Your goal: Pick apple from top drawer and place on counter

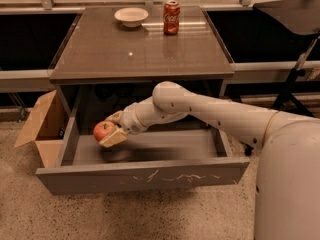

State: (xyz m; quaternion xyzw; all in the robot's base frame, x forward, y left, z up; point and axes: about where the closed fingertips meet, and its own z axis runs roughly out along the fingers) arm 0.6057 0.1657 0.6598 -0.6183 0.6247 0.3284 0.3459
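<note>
- Over the left half of the top drawer (145, 176), the end effector (107, 130) is clamped on the apple (102, 130). One tan finger (116, 137) lies under the fruit and the other is at its upper right side.
- The apple is red with a paler patch. It hangs clear of the drawer's floor, near the drawer's left wall, and a soft shadow lies on the floor beneath it.
- The drawer stands pulled out toward the camera, and its grey front panel is marked with pale scratches.
- The white arm (200, 109) reaches into the drawer from the drawer's right side. Its elbow is bent above the back of the drawer, just under the worktop edge.
- The robot's rounded white body (292, 184) stands off the drawer's right front corner.
- Directly above the drawer's cabinet sits the worktop (140, 54), glossy grey-brown and about as wide as the drawer.
- At the worktop edge farthest from the drawer front stand a shallow white bowl (131, 16) and a red soda can (171, 17). The can is upright, to the right of the bowl and not touching it.
- An open brown cardboard box (42, 129) sits on the floor just beside the drawer's left wall.
- Speckled flooring (100, 214) spreads out below the drawer front.
</note>
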